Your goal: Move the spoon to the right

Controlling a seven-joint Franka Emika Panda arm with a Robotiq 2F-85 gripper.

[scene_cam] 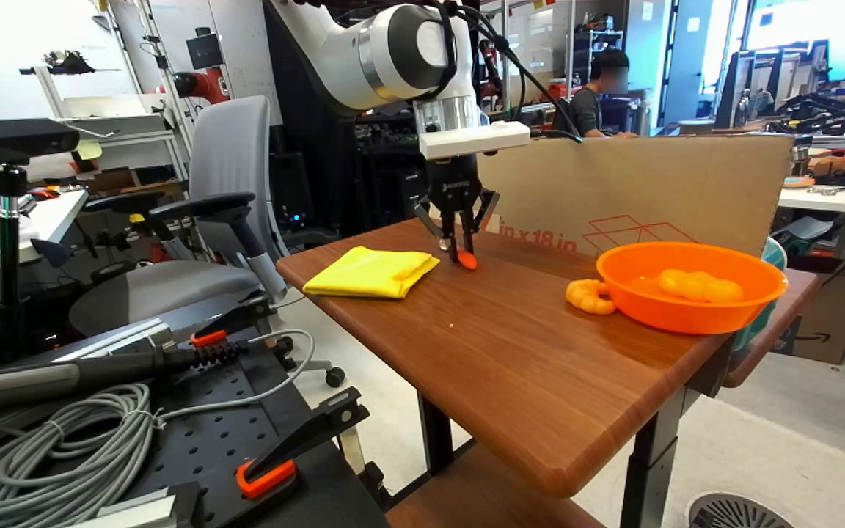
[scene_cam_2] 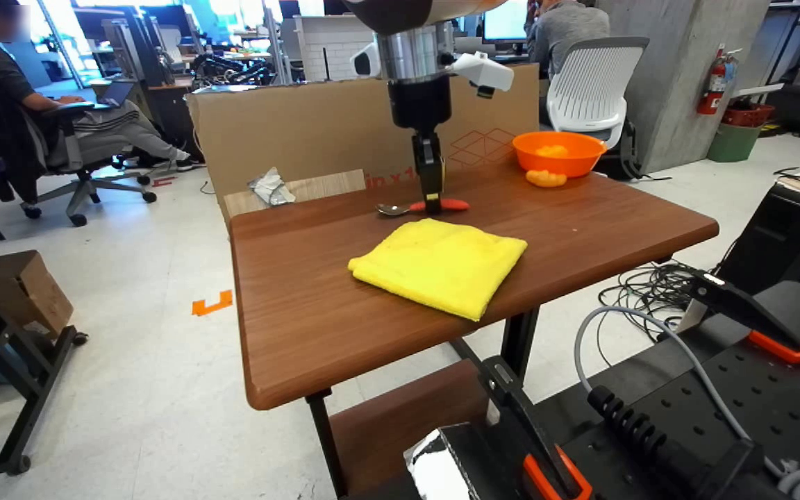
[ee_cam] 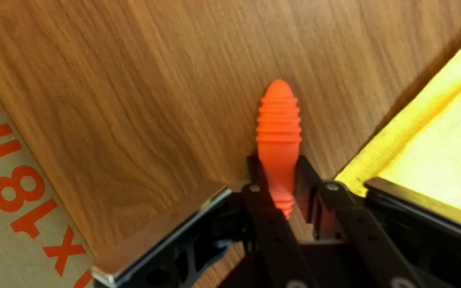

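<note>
Pinching the spoon (ee_cam: pixel 279 140) by its orange-red handle in the gripper (ee_cam: pixel 278 166), down at the brown tabletop (scene_cam_2: pixel 289 292), between folded yellow cloth (scene_cam_2: pixel 445 267) and upright cardboard (scene_cam_2: pixel 303 135), well apart from orange bowl (scene_cam_2: pixel 567 165) and small orange lump (scene_cam_2: pixel 546 179); cannot tell whether touching the tabletop or just clear of it.

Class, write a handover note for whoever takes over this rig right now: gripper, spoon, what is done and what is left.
Gripper: closed on the orange-red handle of the spoon.
Spoon: beside the yellow cloth, not touching it; whether it is lifted off the table cannot be told.
Done: the grip is made.
Left: move the spoon right, which in both exterior views leads toward the orange bowl, then let go.
</note>
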